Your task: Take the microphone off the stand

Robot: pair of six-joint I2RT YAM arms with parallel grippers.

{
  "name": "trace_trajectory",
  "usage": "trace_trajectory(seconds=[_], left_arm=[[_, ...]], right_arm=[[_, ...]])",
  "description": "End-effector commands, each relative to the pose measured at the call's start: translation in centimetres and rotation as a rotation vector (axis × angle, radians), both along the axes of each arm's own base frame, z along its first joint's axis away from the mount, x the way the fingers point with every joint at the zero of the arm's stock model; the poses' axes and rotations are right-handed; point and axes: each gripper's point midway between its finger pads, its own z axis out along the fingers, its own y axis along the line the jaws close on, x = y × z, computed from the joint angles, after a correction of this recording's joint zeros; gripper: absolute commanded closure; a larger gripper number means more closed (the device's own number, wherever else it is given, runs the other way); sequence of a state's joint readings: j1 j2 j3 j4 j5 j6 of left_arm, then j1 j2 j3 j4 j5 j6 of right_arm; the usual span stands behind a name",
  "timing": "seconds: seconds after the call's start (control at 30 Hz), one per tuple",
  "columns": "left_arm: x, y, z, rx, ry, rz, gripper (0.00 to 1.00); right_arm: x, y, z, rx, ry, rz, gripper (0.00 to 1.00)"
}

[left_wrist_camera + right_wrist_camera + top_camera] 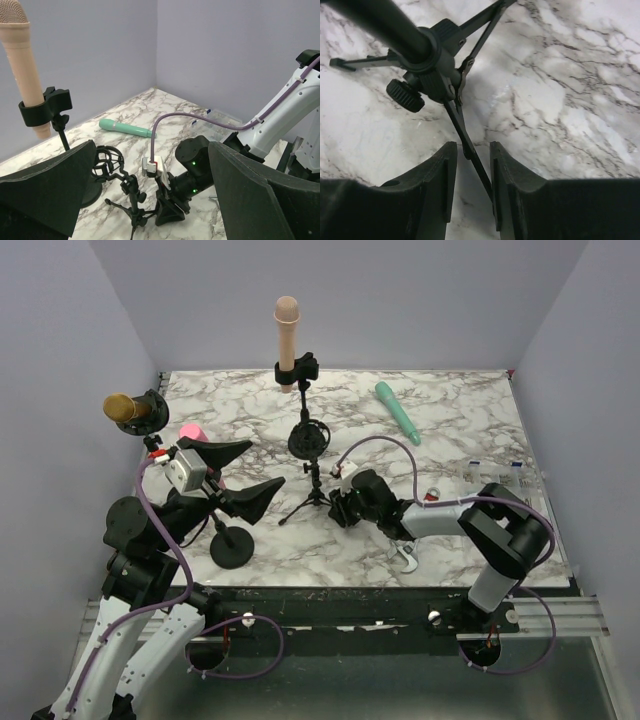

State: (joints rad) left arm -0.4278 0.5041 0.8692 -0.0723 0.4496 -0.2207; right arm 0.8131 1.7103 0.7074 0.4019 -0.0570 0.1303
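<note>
The upright microphone (287, 325) sits in a clip stand (300, 370) at the rear centre of the worktop (450, 440). Just before it stands a tripod (308, 495), one leg lying between the fingers of the right end effector (471, 150). A second microphone (398, 411) lies at the right rear. A third microphone (127, 408) is at the far left, the left end effector (268, 464) to its right, and a round base (232, 550) nearer the front.
</note>
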Motion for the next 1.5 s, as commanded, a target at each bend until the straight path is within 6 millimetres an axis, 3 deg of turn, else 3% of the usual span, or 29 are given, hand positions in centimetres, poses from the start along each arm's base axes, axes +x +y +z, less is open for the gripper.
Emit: trace_trajectory(seconds=[0.0,0.17,0.53,0.87,1.0,1.13,1.23,1.33,1.47], left_arm=[[-0.3,-0.1,0.6,0.004,-0.018,-0.011,0.01],[-0.3,-0.6,0.3,0.011,-0.003,-0.034,0.02],[-1.2,-0.7,0.8,0.006,-0.022,-0.053,0.01],[-1.4,-0.5,0.9,0.006,-0.036,-0.044,0.02],[-1.4,-0.1,1.1,-0.002,-0.050,-0.023,0.01],[-1.4,-0.5,0.9,0.005,-0.034,-0.043,0.01],[-1.9,-0.4,1.3,-0.004,-0.051,-0.050,0.01],[-1.6,0.0,1.2,-0.008,-0.058,-0.019,0.01],[-1.3,-0.1,1.1,-0.004,-0.043,-0.017,0.02]], right_arm=[[-1.9,1.2,-0.5,-0.051,-0.026,0.054,0.65],[-4.6,0.8,-1.2,-0.110,-0.026,0.063,0.79],[-10.6,0.0,-0.6,-0.083,0.049,0.128,0.95],[-14.9,-0.4,-0.9,-0.107,0.148,0.123,0.98],[-15.5,-0.5,-0.8,-0.104,0.158,0.114,0.97],[-15.5,-0.8,-0.8,-0.102,0.164,0.074,0.91],[-15.0,-1.0,0.2,-0.079,0.123,0.041,0.70],[-13.7,-1.3,2.1,-0.047,0.064,-0.020,0.51],[-12.1,-0.7,6.4,0.022,-0.016,-0.077,0.41]])
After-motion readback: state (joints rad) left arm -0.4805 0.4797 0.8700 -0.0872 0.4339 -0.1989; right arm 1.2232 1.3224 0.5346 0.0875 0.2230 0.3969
